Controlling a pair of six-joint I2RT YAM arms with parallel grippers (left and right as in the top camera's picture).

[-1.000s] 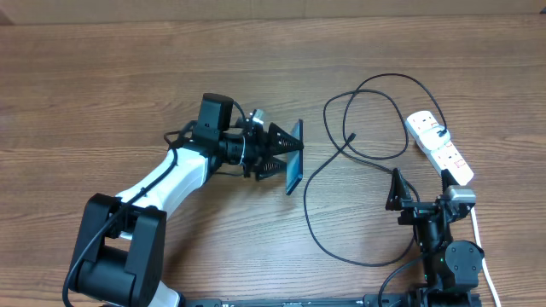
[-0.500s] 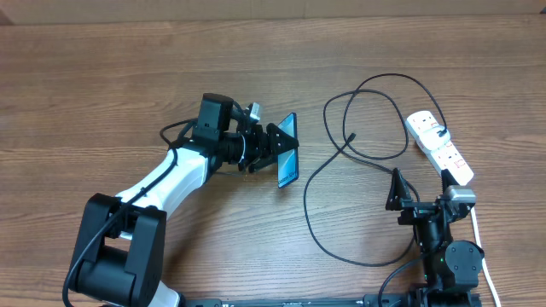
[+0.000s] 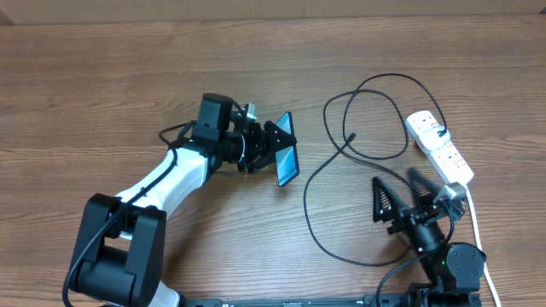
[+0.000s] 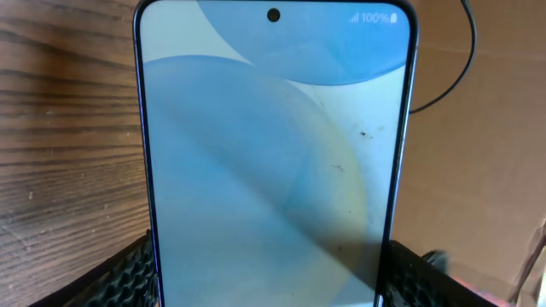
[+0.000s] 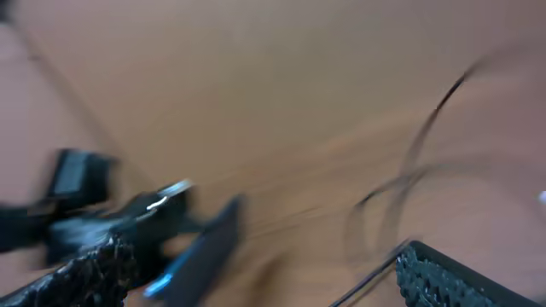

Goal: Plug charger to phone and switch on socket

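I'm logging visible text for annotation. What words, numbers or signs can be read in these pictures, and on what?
"100%": top corner of the phone screen, beside signal bars, in the left wrist view.
Socket: any markings are too small to read.
Right wrist view: motion-blurred, nothing readable.

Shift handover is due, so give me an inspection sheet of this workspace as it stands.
Surface: wooden table, bare grain.
Job's things: phone held tilted, screen lit; charger lying looped, its connector tip free, not in the phone; socket flat at right, switch state too small to read.
Clutter: nothing seen.
Grippers: left end effector shut on the phone; right end effector open, empty, near the socket; its wrist view is blurred.
Cables: charger loops cross each other; white cord runs from the socket past the right arm's base.
Surroundings: pale tan band beyond the far table edge.
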